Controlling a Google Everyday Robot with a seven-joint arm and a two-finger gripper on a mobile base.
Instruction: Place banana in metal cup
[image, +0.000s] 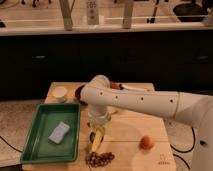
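Observation:
The small yellow banana (97, 142) stands lengthwise at the front middle of the wooden table, directly under my gripper (98, 129). The gripper points straight down from the white arm, which reaches in from the right, and it is at the banana's upper end. A small dark shape sits against the banana's upper left side. I cannot tell if that is the metal cup, which otherwise stays hidden under the arm and gripper.
A green tray (35, 145) with a grey-blue sponge (59, 132) lies at the left. A white cup (60, 93) and a dark red bowl (79, 93) stand at the back. Dark grapes (99, 158) lie below the banana. An orange (145, 142) lies to the right.

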